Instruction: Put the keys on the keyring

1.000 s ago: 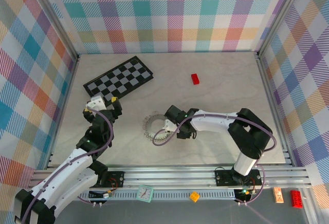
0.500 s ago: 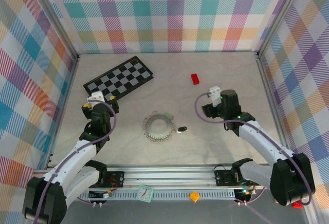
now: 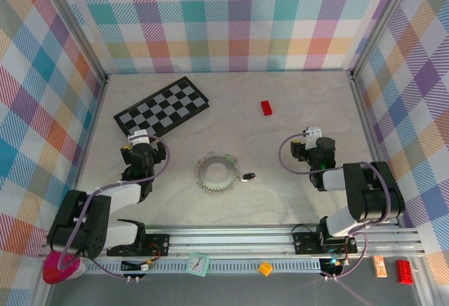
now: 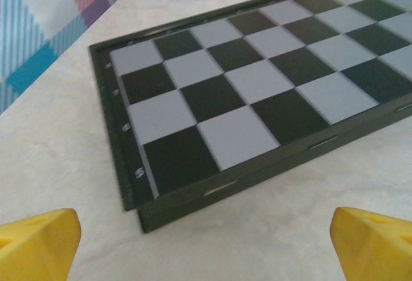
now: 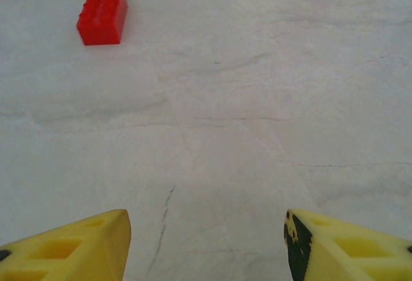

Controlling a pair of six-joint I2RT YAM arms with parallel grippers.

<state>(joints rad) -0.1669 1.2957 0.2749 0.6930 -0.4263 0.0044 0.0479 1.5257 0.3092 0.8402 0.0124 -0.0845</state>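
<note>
Pale tabletop (image 3: 309, 102): keyring (image 3: 201, 174) mid-frame, black key (image 3: 248, 177) just right of it, lying left-right, green key (image 3: 229, 157) at its upper-right rim. I see left gripper (image 4: 206, 239) and right gripper (image 5: 206, 242) both spread, empty. Right gripper nearer; black key lies frame-left of it.

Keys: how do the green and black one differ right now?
Green key has a green head and sits at the ring's far rim; whether it touches is unclear. Black key has a black head and lies right of the ring, apart from it. Both are tiny, flat on the table, unheld.
</note>
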